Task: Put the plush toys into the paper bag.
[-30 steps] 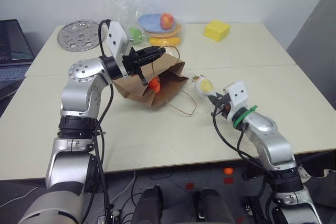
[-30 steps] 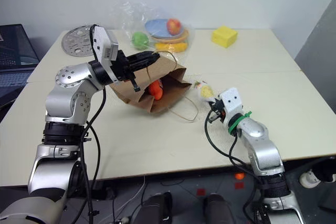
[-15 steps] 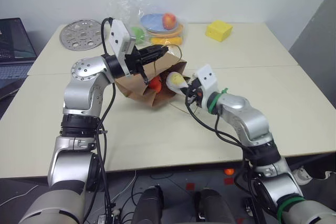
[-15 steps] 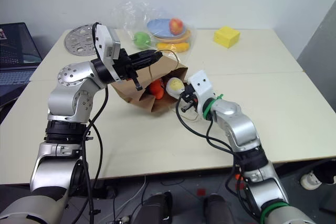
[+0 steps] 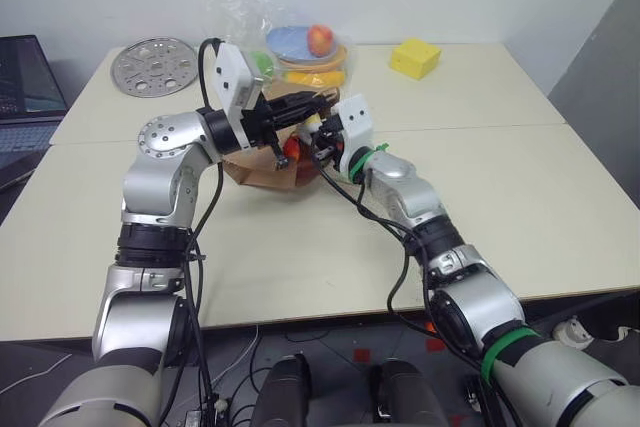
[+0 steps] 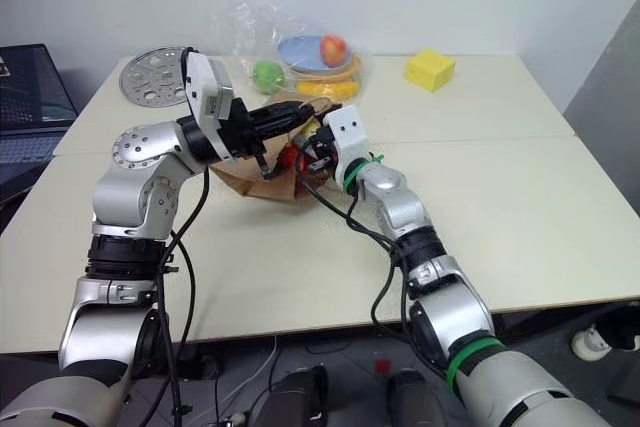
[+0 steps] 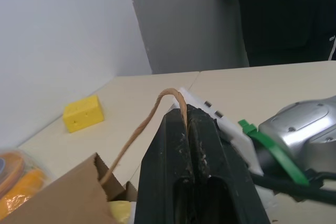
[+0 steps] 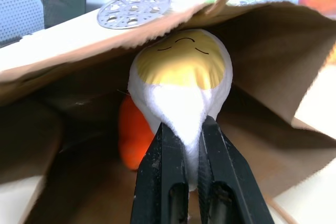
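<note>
The brown paper bag (image 5: 256, 169) lies on its side at mid-table, mouth toward me. My left gripper (image 7: 186, 113) is shut on its twisted paper handle (image 7: 140, 134) and holds the top edge up. My right gripper (image 8: 184, 129) is shut on the cream-white egg plush (image 8: 181, 74) with the yellow face. It holds the egg just inside the bag's mouth, under the raised paper edge. The orange carrot plush (image 8: 134, 132) lies deeper inside the bag, partly hidden behind the egg, and its orange also shows at the mouth (image 5: 293, 150).
Fruit in clear plastic wrap (image 5: 300, 47) sits behind the bag, with a yellow sponge-like block (image 5: 413, 57) at the back right. A perforated metal disc (image 5: 152, 52) and a laptop (image 5: 20, 72) lie at the back left. A person (image 7: 273, 9) stands at the right side of the table.
My right arm has swung left and forward from the table's right side, carrying the egg plush into the bag's mouth. The left gripper has kept its hold on the handle.
</note>
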